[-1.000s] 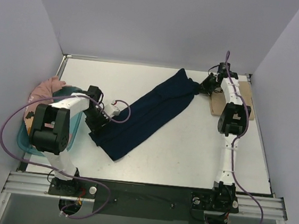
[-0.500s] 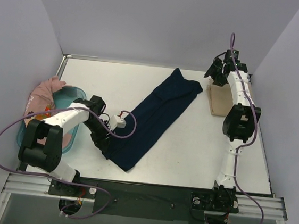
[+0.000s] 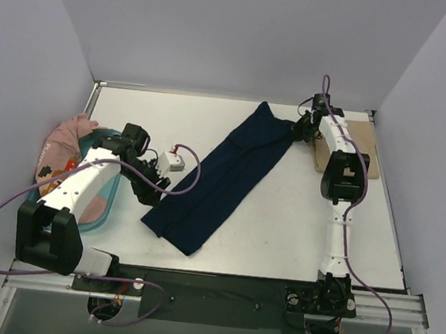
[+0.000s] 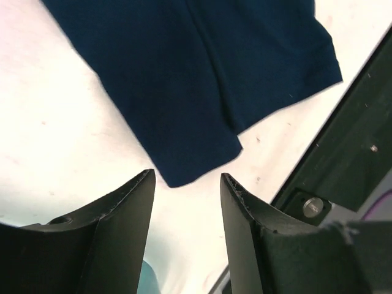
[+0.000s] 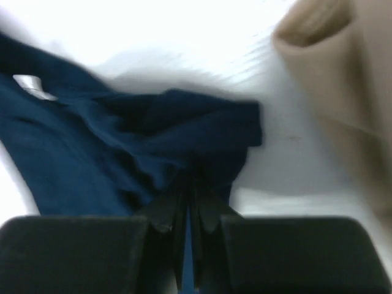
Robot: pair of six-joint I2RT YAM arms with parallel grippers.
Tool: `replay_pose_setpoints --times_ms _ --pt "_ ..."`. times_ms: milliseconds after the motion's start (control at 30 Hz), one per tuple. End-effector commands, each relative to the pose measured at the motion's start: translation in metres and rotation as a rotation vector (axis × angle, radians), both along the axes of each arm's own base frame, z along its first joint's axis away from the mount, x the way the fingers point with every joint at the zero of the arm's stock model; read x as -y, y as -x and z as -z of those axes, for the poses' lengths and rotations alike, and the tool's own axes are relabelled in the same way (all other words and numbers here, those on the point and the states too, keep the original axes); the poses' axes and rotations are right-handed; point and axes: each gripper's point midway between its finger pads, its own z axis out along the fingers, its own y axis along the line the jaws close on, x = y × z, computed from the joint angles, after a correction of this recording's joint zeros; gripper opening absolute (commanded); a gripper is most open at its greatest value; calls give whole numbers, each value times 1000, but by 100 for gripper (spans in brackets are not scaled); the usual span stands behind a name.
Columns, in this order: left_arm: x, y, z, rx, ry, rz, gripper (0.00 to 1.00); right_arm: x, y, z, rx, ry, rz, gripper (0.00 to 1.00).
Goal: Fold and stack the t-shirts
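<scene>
The navy t-shirt (image 3: 222, 175) lies stretched in a long diagonal band across the white table (image 3: 297, 223), from its near-left hem to a bunched far-right end. At that far end the right gripper (image 3: 300, 129) has its jaws pressed together on a fold of the navy cloth (image 5: 92, 159) (the wrist view shows the right gripper (image 5: 187, 184) with fabric gathered between the fingers). Near the hem corner, the left gripper (image 3: 150, 195) hangs with its jaws apart and nothing between them; in its own view the left gripper (image 4: 187, 177) frames bare table just short of the shirt's corner (image 4: 202, 73). The tan t-shirt (image 3: 364, 150) sits folded at the far right, beside the right arm. The pink t-shirt (image 3: 66, 136) drapes over the teal tub (image 3: 111, 195) at the left edge
</scene>
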Motion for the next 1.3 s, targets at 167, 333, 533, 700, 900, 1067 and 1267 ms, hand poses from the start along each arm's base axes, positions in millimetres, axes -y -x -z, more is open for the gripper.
replay_pose_setpoints --times_ms 167,333,533,700,900,1067,1267 --pt "10 -32 -26 148 84 -15 58 20 -23 31 -62 -76 302 0" --pt "18 -6 -24 216 169 205 58 18 -57 23 44 -108 295 0" --pt "23 -2 -4 199 199 330 59 -21 -85 -68 326 -170 81 1" --pt "30 -21 7 234 219 296 59 -29 -24 -162 396 -133 -30 31" --pt "38 -18 20 245 267 136 59 -78 103 -197 391 -94 -276 52" --pt "46 -12 25 292 262 48 59 -156 261 -139 363 15 -968 55" --pt "42 -17 21 388 256 -63 59 -218 409 -73 524 204 -1623 55"
